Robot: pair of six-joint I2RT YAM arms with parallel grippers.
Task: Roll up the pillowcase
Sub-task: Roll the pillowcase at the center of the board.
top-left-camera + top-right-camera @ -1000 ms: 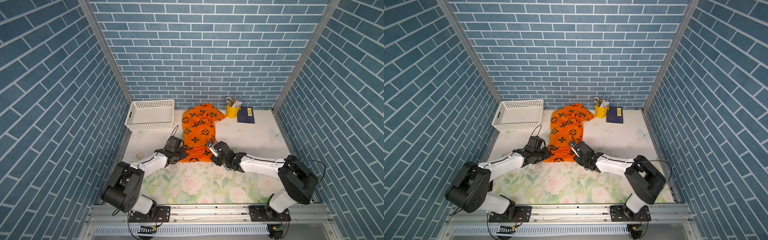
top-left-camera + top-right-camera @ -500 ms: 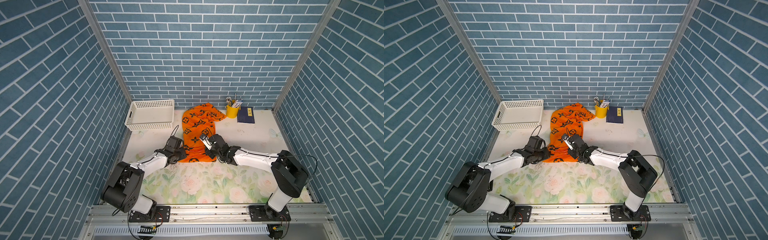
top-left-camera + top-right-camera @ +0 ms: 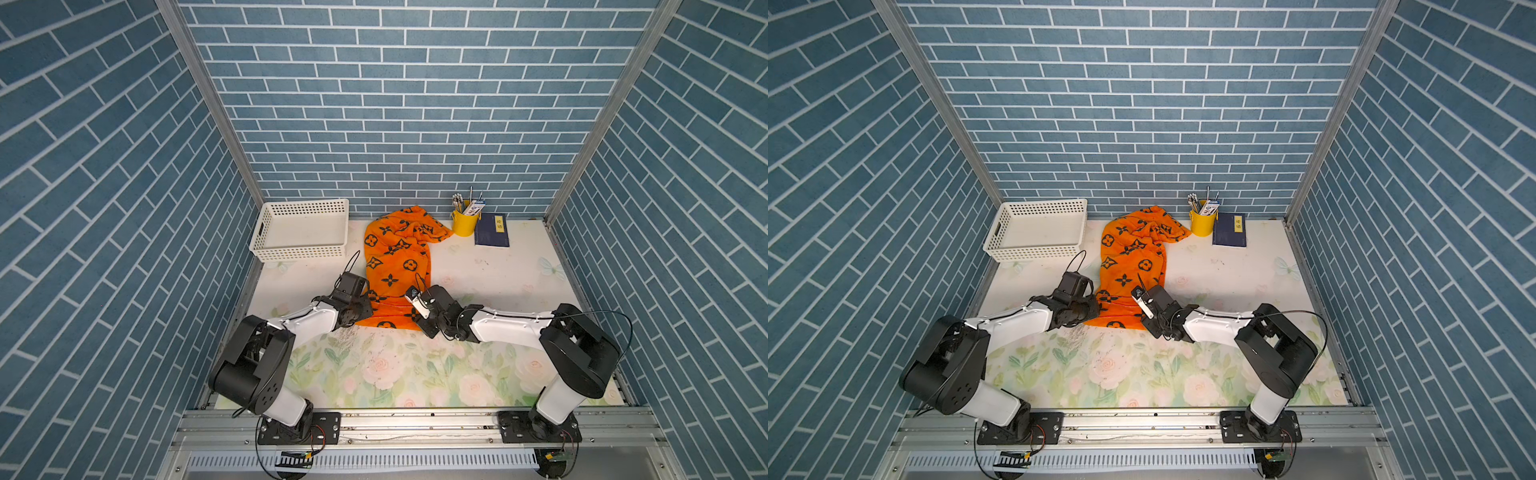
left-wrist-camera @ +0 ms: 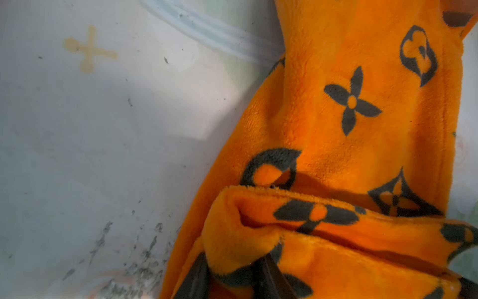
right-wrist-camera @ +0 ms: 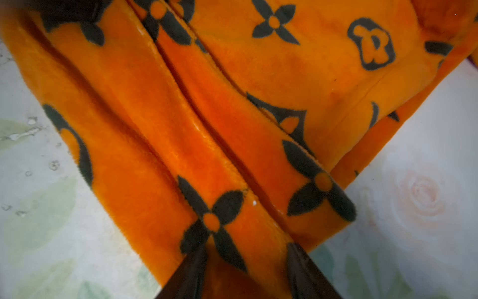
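Orange plush is pinched between the dark fingers (image 4: 196,281) of the left gripper (image 4: 231,270), which is closed on a doubled-over fold at one near corner of the pillowcase (image 3: 395,266). The fingertips are buried in the pile and cut off by the frame edge. Across the cloth, the right gripper (image 5: 245,256) straddles the other end of the same near hem. Its two fingers stand apart with a thick ridge of fabric between them, and whether they press on it cannot be made out. In both top views the arm's wrist (image 3: 434,303) partly hides the jaws. The fabric there lies in long parallel folds. Beyond the grippers the pillowcase runs as a narrow strip up the middle of the flower-printed table (image 3: 395,374), its far end crumpled in a heap near the blue brick back wall (image 3: 395,124). A white perforated basket (image 3: 299,251) sits beside it on the left arm's side. A yellow cup (image 3: 463,226) of pens (image 3: 459,203) and a dark blue book (image 3: 492,230) sit on the other.
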